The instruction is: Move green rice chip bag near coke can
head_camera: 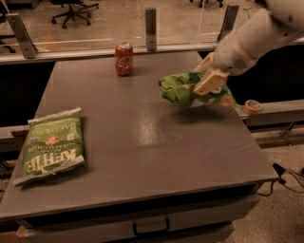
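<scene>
Beyond the bench (142,142) a glass partition (190,23) on upright posts is noted, with an office chair (71,7) on the floor behind it.

The green rice chip bag (176,89) is found toward the right edge of the bench, nearer the far right corner. It is held in the gripper (207,83) and, judging by the shadow beneath it, is lifted clear of the surface. The fingers (211,79) are closed on the bag's right-hand part, and the foil is visibly crumpled under them.

The coke can (124,59) stands upright at the far edge, left of centre and well apart from the bag. A flat Kettle chip bag (52,144) lies by the left edge, nearer the front. A tape roll (253,106) rests on the ledge just off the right edge.

Handling assessment: the bag is judged light, soft and air-filled, with brittle contents and a slick skin. A hold on the crimped end or a gathered fold is preferred to one on the puffy middle, where slippage or crushing is likely.

Clearance assessment: the bench surface between bag and can is unobstructed. The far edge and the partition close behind the can leave little margin there. The can is judged easily toppled, so a set-down short of contact is advised.
</scene>
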Robot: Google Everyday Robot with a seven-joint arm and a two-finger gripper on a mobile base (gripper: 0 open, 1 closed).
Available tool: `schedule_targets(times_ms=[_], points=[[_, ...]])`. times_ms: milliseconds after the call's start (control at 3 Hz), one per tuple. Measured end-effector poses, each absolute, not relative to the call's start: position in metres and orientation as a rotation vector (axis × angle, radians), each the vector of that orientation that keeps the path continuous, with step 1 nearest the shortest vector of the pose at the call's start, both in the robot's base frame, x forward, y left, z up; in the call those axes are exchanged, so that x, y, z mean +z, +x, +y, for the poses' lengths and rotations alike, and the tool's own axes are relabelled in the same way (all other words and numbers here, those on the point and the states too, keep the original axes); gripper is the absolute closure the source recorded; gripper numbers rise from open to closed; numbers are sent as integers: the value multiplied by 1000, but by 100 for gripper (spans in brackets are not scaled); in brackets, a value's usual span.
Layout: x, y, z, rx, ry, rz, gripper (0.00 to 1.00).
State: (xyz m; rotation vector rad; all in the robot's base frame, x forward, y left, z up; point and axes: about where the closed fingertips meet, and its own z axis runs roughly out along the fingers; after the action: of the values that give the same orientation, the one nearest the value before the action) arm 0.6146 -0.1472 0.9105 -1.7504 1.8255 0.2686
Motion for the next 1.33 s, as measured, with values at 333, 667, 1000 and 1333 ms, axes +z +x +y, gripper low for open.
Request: schedule_targets(times_ms=[333,667,1000,1333], points=[[902,666,-107,264,-1801,1714,100],[896,703,-76,256,-1824,1635,100],[890,727,-64,232,-1807,1617,100],[884,745,-61,211,-1766,1619,100]])
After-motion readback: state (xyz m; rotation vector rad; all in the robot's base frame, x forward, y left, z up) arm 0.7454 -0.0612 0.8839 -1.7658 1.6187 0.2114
